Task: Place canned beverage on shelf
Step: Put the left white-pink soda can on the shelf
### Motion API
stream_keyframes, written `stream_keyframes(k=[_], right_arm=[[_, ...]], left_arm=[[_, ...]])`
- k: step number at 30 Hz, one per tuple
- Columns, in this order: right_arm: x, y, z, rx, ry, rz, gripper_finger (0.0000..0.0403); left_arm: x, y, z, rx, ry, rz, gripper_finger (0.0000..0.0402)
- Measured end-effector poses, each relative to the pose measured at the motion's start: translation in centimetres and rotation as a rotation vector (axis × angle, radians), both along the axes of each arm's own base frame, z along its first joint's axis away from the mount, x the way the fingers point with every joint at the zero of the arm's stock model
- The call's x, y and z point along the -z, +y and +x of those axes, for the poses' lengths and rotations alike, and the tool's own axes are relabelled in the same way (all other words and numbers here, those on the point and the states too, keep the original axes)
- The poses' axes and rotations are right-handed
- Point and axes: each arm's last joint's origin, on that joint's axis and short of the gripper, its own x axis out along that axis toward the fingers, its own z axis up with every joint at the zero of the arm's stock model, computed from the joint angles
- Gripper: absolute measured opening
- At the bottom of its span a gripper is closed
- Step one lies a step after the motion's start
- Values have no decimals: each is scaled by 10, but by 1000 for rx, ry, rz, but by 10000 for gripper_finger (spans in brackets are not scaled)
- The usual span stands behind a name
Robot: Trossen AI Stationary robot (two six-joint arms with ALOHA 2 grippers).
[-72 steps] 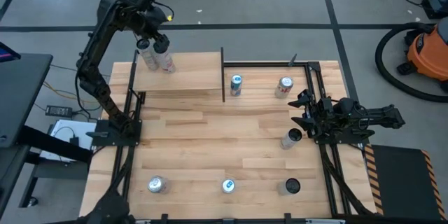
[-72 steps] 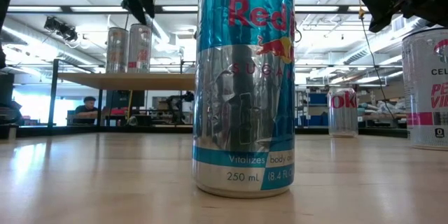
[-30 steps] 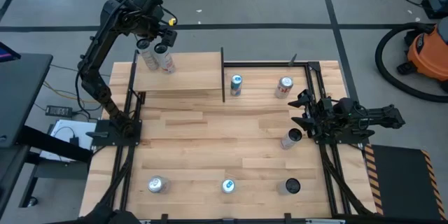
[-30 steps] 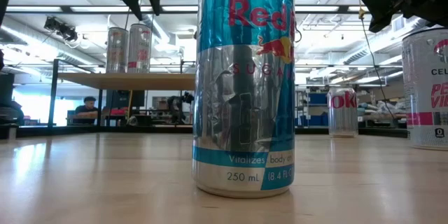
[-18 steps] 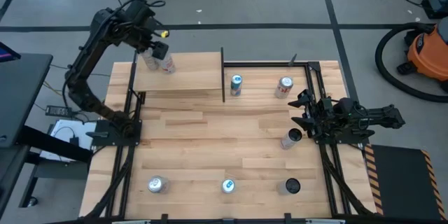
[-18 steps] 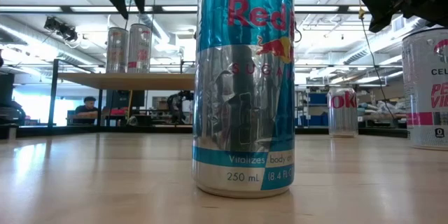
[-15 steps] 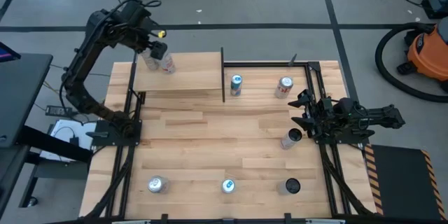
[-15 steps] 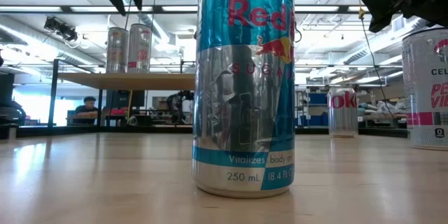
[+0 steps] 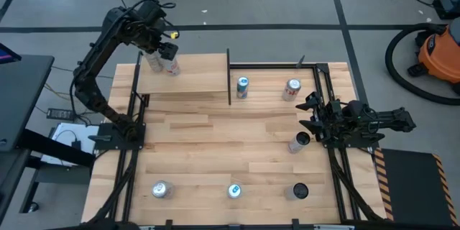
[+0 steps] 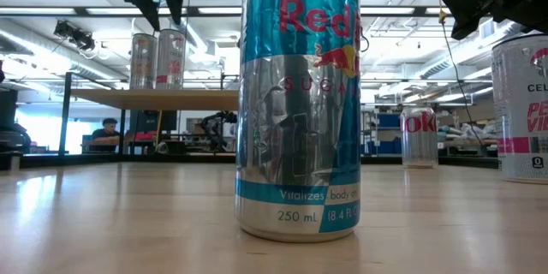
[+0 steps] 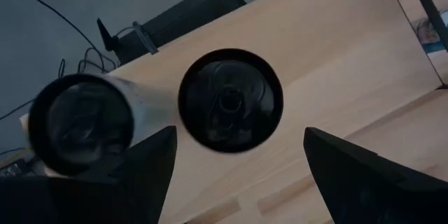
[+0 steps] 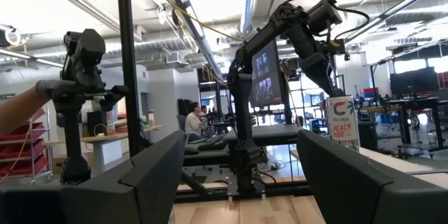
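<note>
Hovering wide-spread, the left gripper (image 9: 167,41) hangs over two round-topped metal cans (image 9: 171,65) (upright) on the pale-wood shelf (image 9: 194,77).

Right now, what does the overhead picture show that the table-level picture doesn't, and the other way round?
Only the high view shows the lids of the loose cans, such as the blue-topped can beside the shelf's post. Only the low view shows the writing on the Red Bull can, a Coke can and a seated person in the room behind. Both show the left gripper, open above two tall cans standing on the shelf.
</note>
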Motion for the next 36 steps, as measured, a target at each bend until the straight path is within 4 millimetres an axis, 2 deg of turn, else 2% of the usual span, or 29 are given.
stream_keyframes(k=[20,28,36], right_arm=[[0,0,0,0,0,0,285],[0,0,0,0,0,0,285],[0,0,0,0,0,0,285]], left_arm=[[4,8,3,-6,5,-4,314],[15,19,10,10,40,-37,314],[16,18,11,42,57,-42,313]])
